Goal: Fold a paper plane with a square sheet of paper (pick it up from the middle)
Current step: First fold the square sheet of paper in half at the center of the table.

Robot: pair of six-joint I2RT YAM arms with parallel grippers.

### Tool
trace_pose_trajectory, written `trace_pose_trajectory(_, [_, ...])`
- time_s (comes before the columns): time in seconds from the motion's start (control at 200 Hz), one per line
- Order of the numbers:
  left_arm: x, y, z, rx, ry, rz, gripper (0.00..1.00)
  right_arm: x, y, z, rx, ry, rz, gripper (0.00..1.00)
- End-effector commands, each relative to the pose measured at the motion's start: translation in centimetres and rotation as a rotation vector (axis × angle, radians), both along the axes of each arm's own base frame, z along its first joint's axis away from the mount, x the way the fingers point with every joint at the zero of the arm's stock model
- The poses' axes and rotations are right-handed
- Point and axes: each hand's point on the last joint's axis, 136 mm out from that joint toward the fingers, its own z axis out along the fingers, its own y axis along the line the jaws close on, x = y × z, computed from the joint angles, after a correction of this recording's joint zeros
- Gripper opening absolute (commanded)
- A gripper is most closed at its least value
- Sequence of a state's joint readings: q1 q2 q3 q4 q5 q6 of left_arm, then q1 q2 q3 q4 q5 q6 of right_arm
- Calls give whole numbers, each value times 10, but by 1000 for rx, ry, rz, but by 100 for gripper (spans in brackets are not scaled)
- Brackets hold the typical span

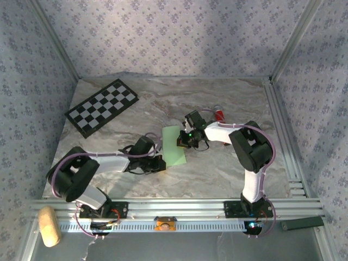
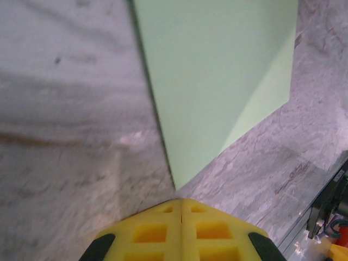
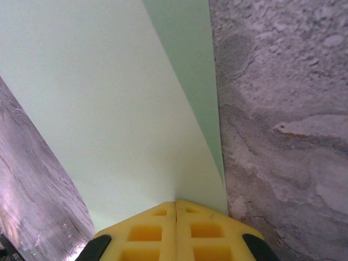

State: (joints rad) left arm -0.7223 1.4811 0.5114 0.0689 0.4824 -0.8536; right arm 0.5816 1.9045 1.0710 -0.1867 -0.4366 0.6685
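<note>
Green square sheet of paper (image 1: 174,145) lies between two shut grippers on the marble table (image 1: 217,174).

The paper spreads forward from the right gripper (image 1: 182,141), whose yellow fingers (image 3: 147,231) are pressed together on its edge (in the wrist view (image 3: 175,204) a paler layer curls over a darker one straight ahead of the jaws). The left gripper (image 1: 156,163) sits at the sheet's opposite side; in its wrist view (image 2: 181,202) the jaws are also pressed together, a pointed corner of the sheet (image 2: 217,70) running almost up to their tips, not held there. Behind the right jaws lies a red tube (image 1: 219,115). Well beyond the left jaws lies a checkerboard (image 1: 102,107).
</note>
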Motion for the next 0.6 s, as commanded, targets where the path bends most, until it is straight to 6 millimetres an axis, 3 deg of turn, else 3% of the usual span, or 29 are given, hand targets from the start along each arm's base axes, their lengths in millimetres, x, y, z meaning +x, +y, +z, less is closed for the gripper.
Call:
trace_pose_trajectory(0.0, [1, -2, 25, -19, -50, -20, 0, -43, -53, -61, -272, 156, -11, 0])
trace_pose_trajectory(0.115, [27, -7, 61, -83, -143, 7, 0, -43, -51, -56, -266, 135, 42, 0])
trace_pose_trajectory(0.21, [56, 0, 72, -108, -169, 65, 0, -45, -52, -51, -275, 136, 71, 0])
trace_pose_trajectory(0.395, [103, -2, 71, -138, -154, 107, 0, -47, -52, -47, -279, 140, 104, 0])
trace_pose_trajectory(0.595, [129, -26, 49, -155, -107, 55, 0, -47, -50, -49, -273, 147, 106, 0])
